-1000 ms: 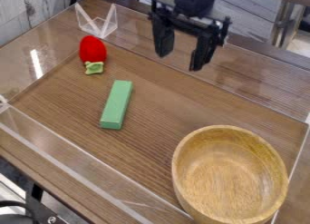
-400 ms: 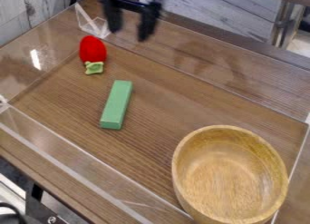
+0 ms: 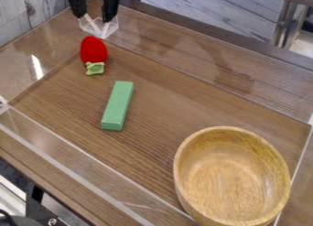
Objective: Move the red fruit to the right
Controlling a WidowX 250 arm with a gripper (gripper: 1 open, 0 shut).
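End effector [image 3: 94,7] at far left of the table [image 3: 208,92], partly cut off by the top edge of the view. Two dark fingers [image 3: 108,6] stand apart with a gap between them: jaws spread, nothing held.

Red fruit [image 3: 94,51] lies on the table at far left, just nearer than the end effector and below it, pale green stem end toward the near side. Not touched.

Step in hand, by judgement: approach to the fruit, before any grasp. Next move calls for bringing the spread fingers over the fruit, lowering to straddle it, closing, then carrying it to the right. Risk: a small rounded body may roll off a poorly centred pinch.

Count:
- red fruit: one
- green block [image 3: 117,105]: one, flat, mid-table, well clear of the fruit
- wooden bowl [image 3: 232,177]: one, near right, empty
- end effector: one
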